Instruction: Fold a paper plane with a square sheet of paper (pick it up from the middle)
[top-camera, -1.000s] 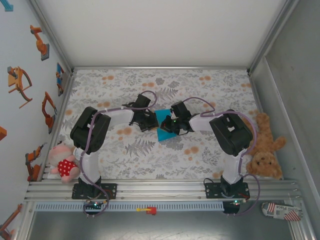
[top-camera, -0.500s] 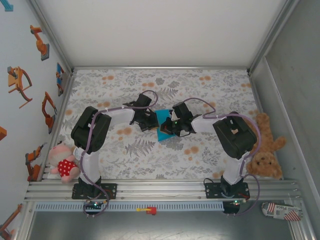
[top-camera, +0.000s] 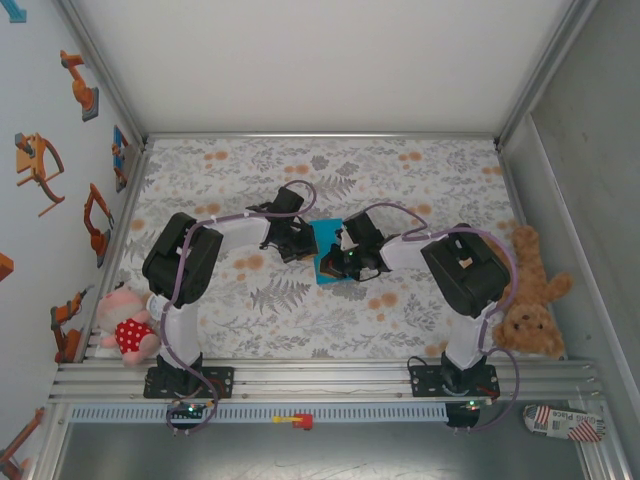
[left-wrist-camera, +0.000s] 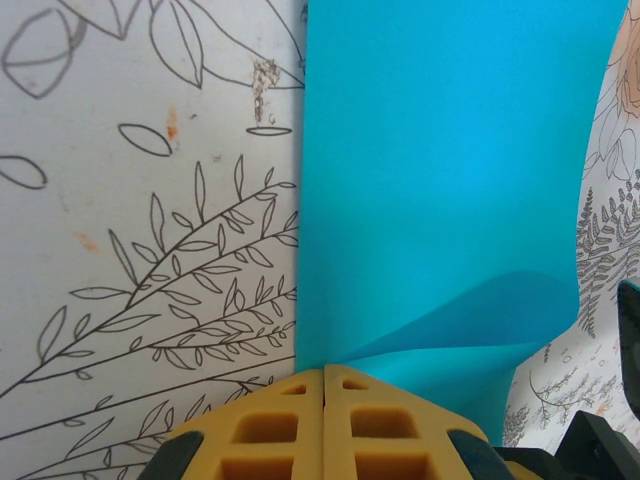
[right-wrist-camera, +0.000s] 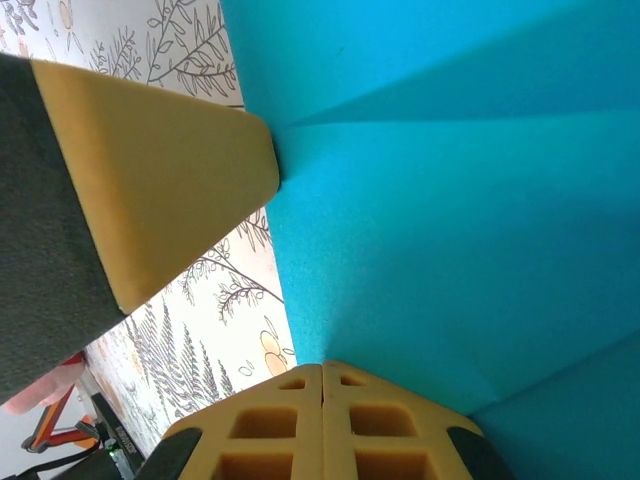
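Observation:
The square sheet of paper (top-camera: 325, 234) is bright turquoise and lies on the floral tablecloth at mid-table, partly folded, with one flap (left-wrist-camera: 480, 320) lifted and curved. My left gripper (top-camera: 305, 246) comes in from the left. Its yellow jaws (left-wrist-camera: 323, 372) are shut, with the paper's edge and the root of the flap at the tips. My right gripper (top-camera: 337, 262) comes from the right, and its jaws (right-wrist-camera: 322, 368) are shut at the paper's (right-wrist-camera: 450, 220) left edge, towards its near end. A left finger (right-wrist-camera: 150, 180) touches the paper's fold in the right wrist view. Both wrists hide much of the sheet from above.
A pink plush toy (top-camera: 126, 326) sits at the near left corner and a brown teddy bear (top-camera: 527, 300) at the near right edge. White walls enclose the floral tablecloth (top-camera: 260, 170) on three sides. An aluminium rail (top-camera: 320, 380) runs along the front.
My right wrist has shifted a little nearer over the paper, covering more of it. The left arm has hardly moved.

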